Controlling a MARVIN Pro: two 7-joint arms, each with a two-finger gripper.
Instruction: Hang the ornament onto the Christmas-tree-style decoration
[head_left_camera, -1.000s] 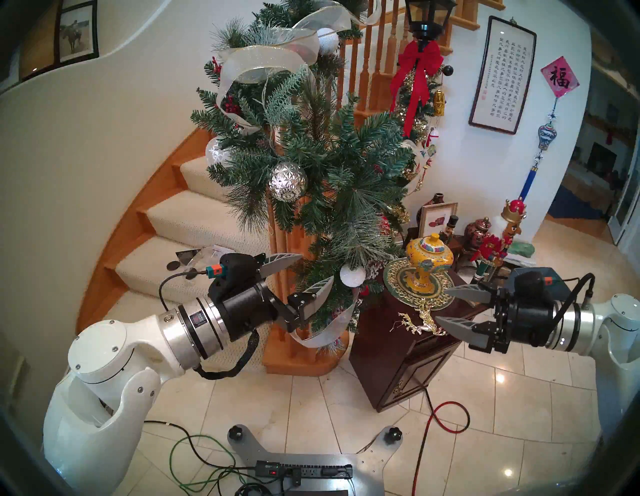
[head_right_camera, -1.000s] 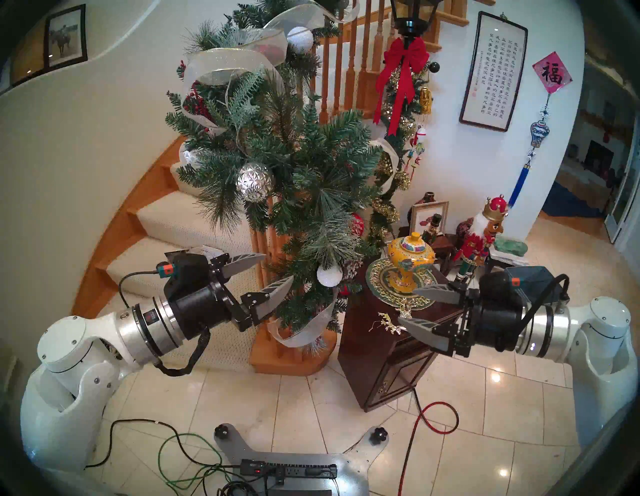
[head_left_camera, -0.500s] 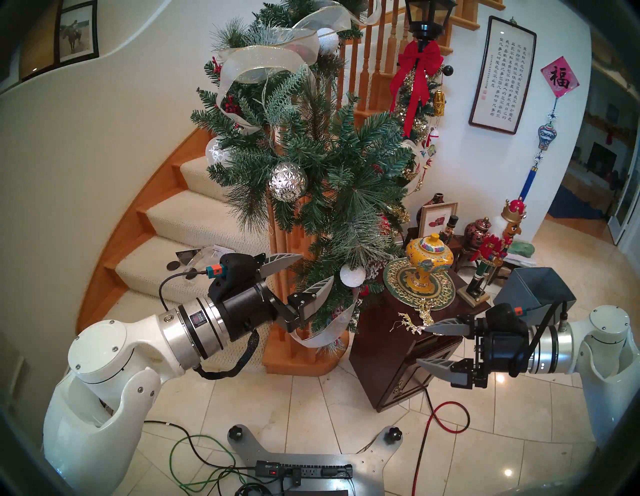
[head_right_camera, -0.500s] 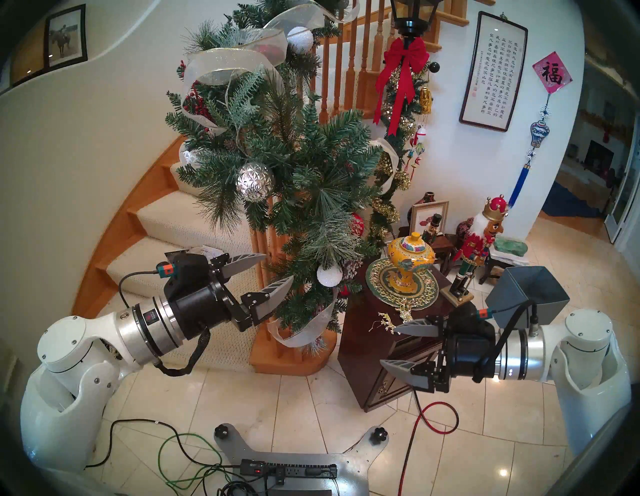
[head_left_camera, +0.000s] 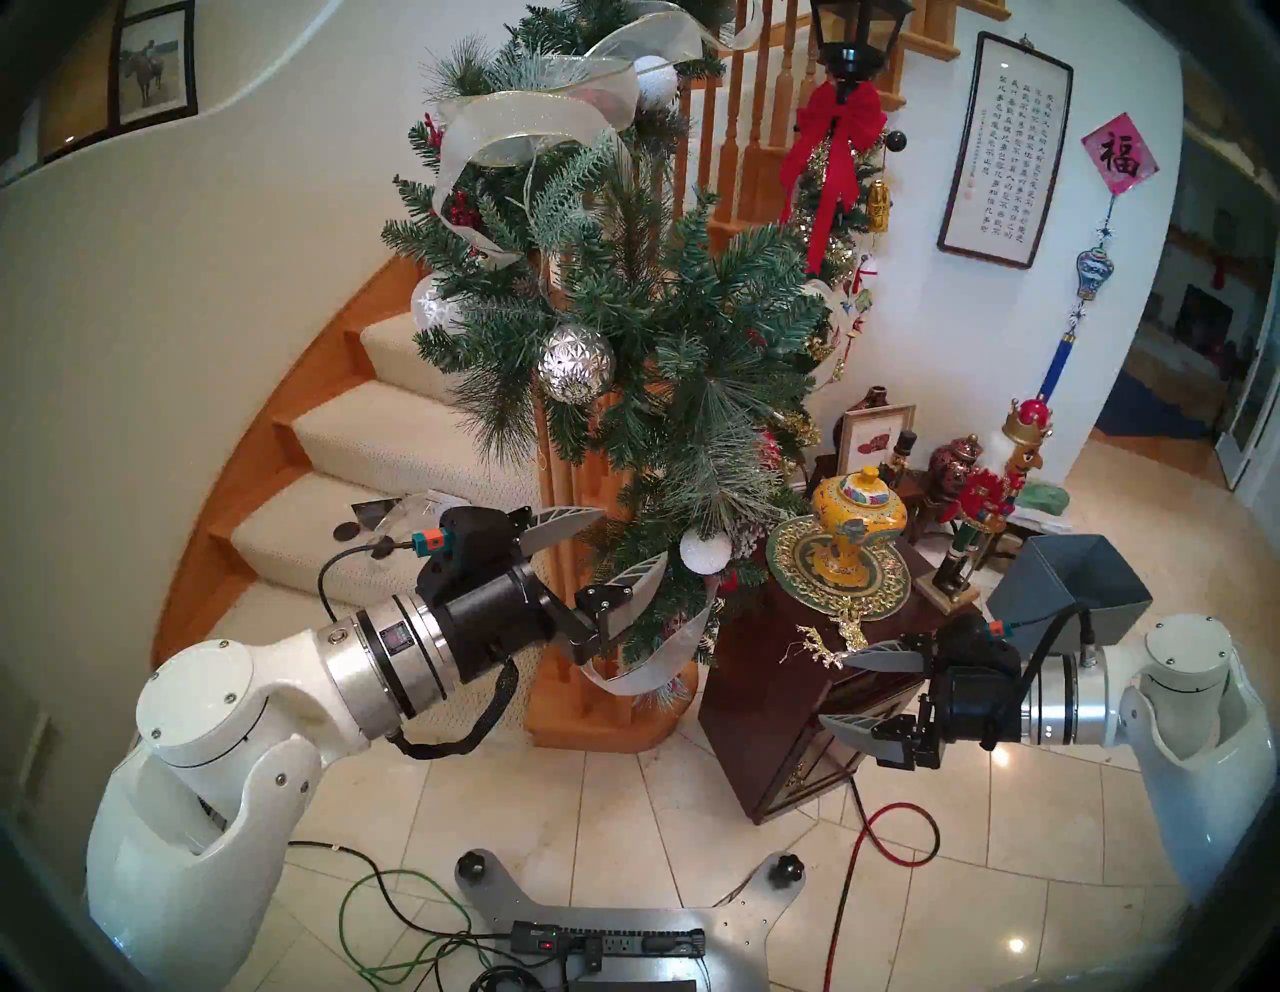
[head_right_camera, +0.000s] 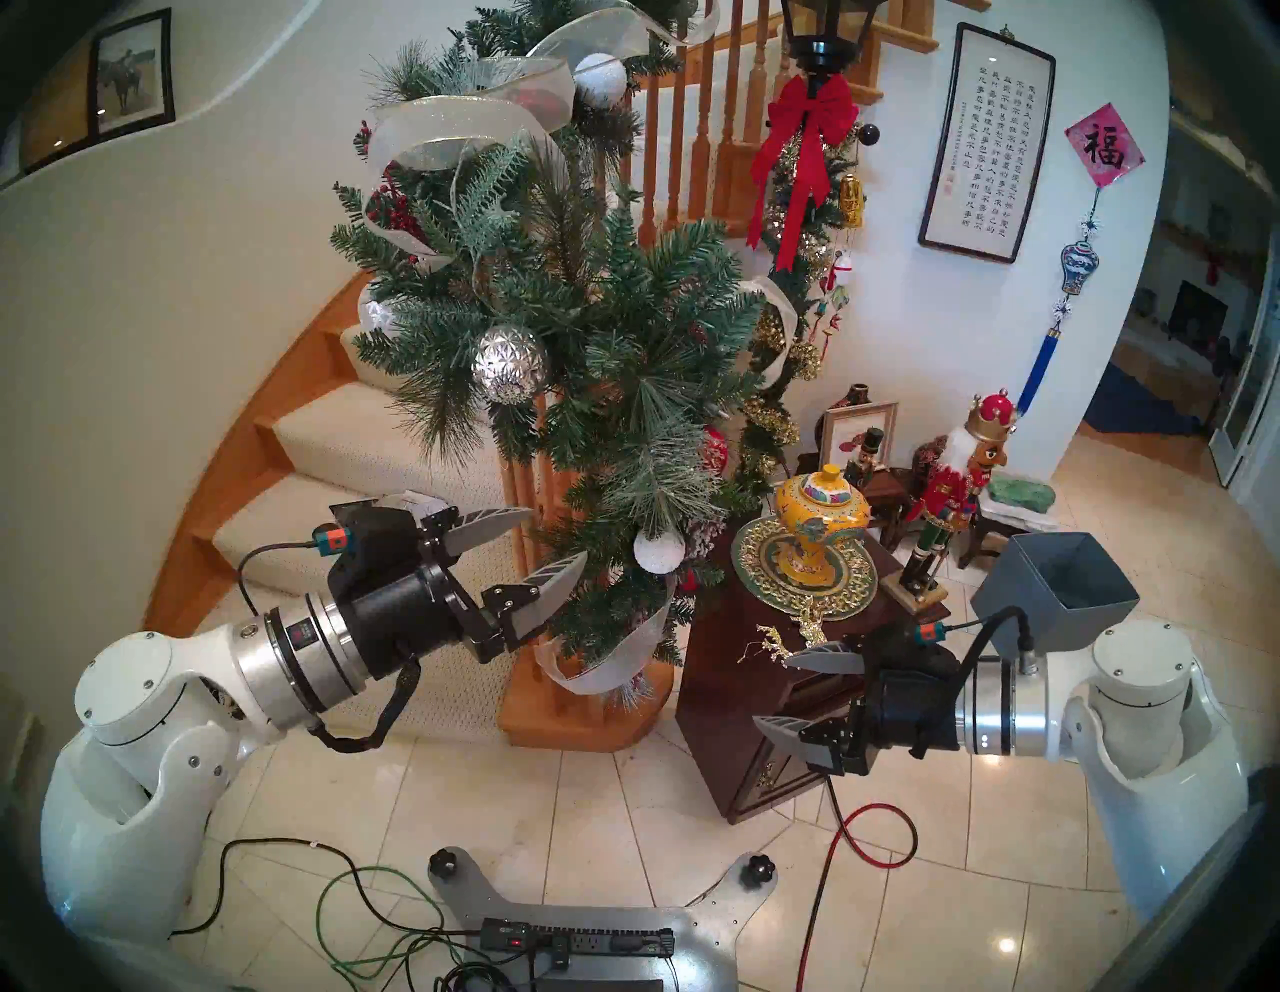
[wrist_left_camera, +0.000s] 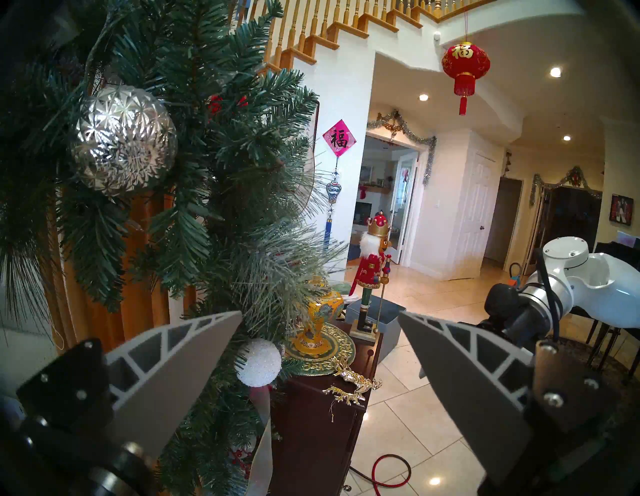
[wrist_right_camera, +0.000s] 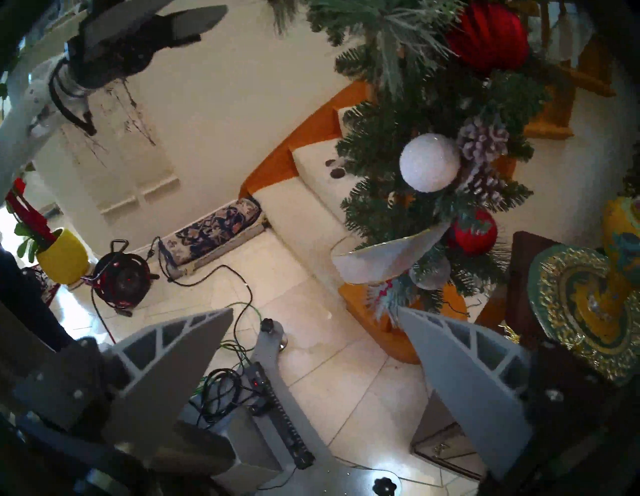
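1. Where the stair rail ends at the foot of the carpeted steps, the garland (head_left_camera: 623, 332) hangs as a bushy mass of green needles wound with sheer silver ribbon (head_left_camera: 526, 125).
2. To its right stands a dark wooden cabinet (head_left_camera: 776, 727), with a yellow lidded jar (head_left_camera: 857, 512) on a green-and-gold mat at the far side of its top.
3. Left arm: the left gripper (head_left_camera: 627, 540) is held level with its fingers spread and nothing between them; the nearer finger (head_left_camera: 641, 578) lies against the lower needles.
4. Right arm: the right gripper (head_left_camera: 831, 686) is also spread wide and empty, tilted a little downward at the near right edge of the cabinet, with its upper finger (head_left_camera: 880, 654) over the cabinet top.
5. A silver faceted ball (head_left_camera: 576, 364) hangs in the middle of the garland; a white snowy ball (head_left_camera: 705, 551) hangs lower, near the cabinet.
6. The reindeer (head_left_camera: 824, 641) lies flat on the near part of the cabinet top, just left of the right gripper's upper fingertip; whether they touch I cannot tell. In the left wrist view the reindeer (wrist_left_camera: 353, 384) rests at the cabinet's front edge, its thread dangling over.
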